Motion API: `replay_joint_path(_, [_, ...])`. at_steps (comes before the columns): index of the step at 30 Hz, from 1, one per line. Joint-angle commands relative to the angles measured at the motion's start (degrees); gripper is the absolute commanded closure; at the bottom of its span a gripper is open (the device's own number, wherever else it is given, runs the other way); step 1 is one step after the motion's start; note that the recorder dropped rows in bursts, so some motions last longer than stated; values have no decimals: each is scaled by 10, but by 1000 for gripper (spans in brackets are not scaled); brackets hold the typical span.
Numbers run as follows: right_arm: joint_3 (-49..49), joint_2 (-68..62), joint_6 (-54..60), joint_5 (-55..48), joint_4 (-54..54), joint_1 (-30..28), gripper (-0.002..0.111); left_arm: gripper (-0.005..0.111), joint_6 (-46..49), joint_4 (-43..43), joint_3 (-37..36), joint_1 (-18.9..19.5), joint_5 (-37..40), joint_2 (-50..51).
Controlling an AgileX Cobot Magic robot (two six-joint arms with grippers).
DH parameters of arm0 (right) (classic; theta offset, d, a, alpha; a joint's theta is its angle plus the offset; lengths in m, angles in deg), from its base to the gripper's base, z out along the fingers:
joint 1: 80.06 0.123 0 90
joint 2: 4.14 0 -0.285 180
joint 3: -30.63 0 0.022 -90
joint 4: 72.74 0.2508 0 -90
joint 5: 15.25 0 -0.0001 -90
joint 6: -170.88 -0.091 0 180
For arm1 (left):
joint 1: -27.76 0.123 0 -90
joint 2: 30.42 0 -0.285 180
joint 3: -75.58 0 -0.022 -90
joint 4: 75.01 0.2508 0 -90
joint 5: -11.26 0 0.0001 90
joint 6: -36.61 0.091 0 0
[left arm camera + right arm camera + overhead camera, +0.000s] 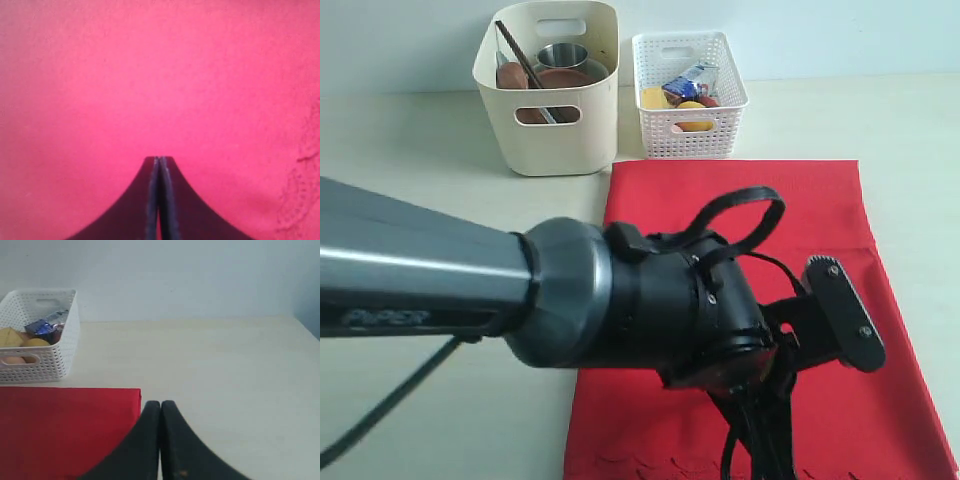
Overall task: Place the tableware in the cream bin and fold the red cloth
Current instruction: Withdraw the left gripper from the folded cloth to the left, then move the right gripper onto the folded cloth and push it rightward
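**Tableware binned, cloth fold in hand**

Exterior view: the cream bin [548, 120] stands at the far side of the worktop [420, 170]. We see the steel cup [563, 55], the wooden plate [563, 78] and the chopsticks [517, 52] inside it. No tableware lies loose on the worktop, so we judge that part done. Just beside the bin is the white basket [688, 100], which holds food. The red cloth [840, 240] lies flat in front of both, its scalloped edge [650, 464] nearest the camera. The left arm [440, 280] reaches across over the cloth and hides its middle. Only the left hand shows here.

Left wrist view: the left hand [159, 161] has its jaws pressed together, close above the red fabric, which fills the frame. The scalloped stitching runs along one side. No fabric is pinched between the tips.

Right wrist view: the right hand [160, 405] is closed and empty. It sits over bare worktop just beside a corner of the cloth, with the basket beyond.

We take the fold as the step in hand. Next, both hands need to open, pinch the cloth at an edge or corner, and carry it across evenly.
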Motion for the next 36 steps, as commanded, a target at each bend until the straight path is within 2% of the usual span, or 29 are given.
replay_joint_path(1, [1, -27, 21, 47, -17, -3, 108, 106, -165, 162, -6, 21, 95, -94])
replay_joint_path(6, [-2, -101, 26, 104, -35, -3, 108, 106, -406, 398, -106, 46, 139, -264])
replay_joint_path(13, [-71, -268, 26, 404, -38, -3, 108, 106, -645, 527, -332, 64, 139, -528])
replay_joint_path(14, [-95, -321, 26, 461, -50, -3, 108, 106, -722, 565, -391, 64, 139, -599])
replay_joint_path(16, [-124, -405, 26, 502, -63, 4, 108, 106, -830, 621, -477, 64, 139, -687])
replay_joint_path(19, [-160, -489, 19, 467, -80, 55, 108, 106, -961, 721, -560, 64, 139, -780])
replay_joint_path(20, [-181, -523, 1, 416, -95, 84, 108, 106, -1013, 762, -589, 64, 143, -816])
replay_joint_path(22, [-211, -564, -42, 362, -129, 105, 108, 106, -1033, 777, -612, 64, 149, -853])
replay_joint_path(25, [-235, -612, -100, 348, -163, 110, 108, 106, -1033, 776, -625, 64, 148, -871])
replay_joint_path(28, [-234, -633, -100, 286, -163, 110, 108, 106, -1033, 774, -625, 64, 148, -870])
replay_joint_path(36, [-225, -643, -100, 244, -163, 110, 108, 106, -1030, 773, -625, 64, 148, -870])
